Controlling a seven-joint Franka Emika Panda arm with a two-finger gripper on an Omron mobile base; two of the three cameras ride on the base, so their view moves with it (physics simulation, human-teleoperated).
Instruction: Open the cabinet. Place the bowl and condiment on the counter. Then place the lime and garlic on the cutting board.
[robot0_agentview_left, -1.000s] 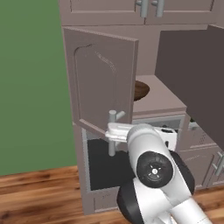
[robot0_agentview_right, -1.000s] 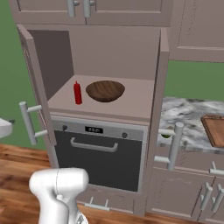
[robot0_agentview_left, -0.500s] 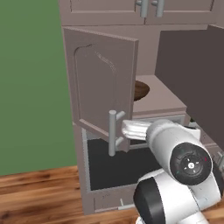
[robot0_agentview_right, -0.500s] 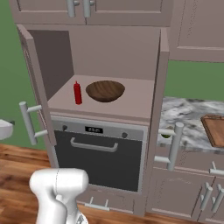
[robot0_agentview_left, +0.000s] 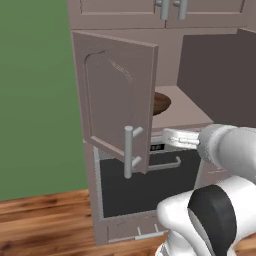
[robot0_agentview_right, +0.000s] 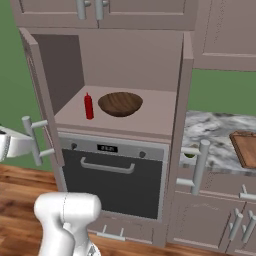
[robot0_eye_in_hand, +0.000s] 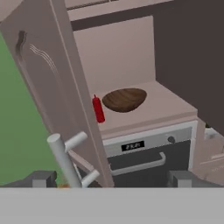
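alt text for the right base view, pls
Open cabinet above a built-in oven, with a wooden bowl and a red condiment bottle beside it on the shelf. Marble counter with a cutting board lies to the right.

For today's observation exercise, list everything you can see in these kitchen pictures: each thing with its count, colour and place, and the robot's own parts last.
cabinet: one, taupe-brown, arched door swung open to the left, above the oven.
bowl: one, dark-brown wood, on the cabinet shelf.
condiment: one, red bottle, upright on the shelf, left of the bowl.
oven: one, black door with steel panel, under the shelf.
counter: one, grey-white marble, right of the cabinet.
cutting board: one, reddish-brown, on the counter at the right edge.
wall cabinets: taupe, along the top.
floor: wood planks, brown.
end effector: one, dark fingers, open, close by the door's grey handle.
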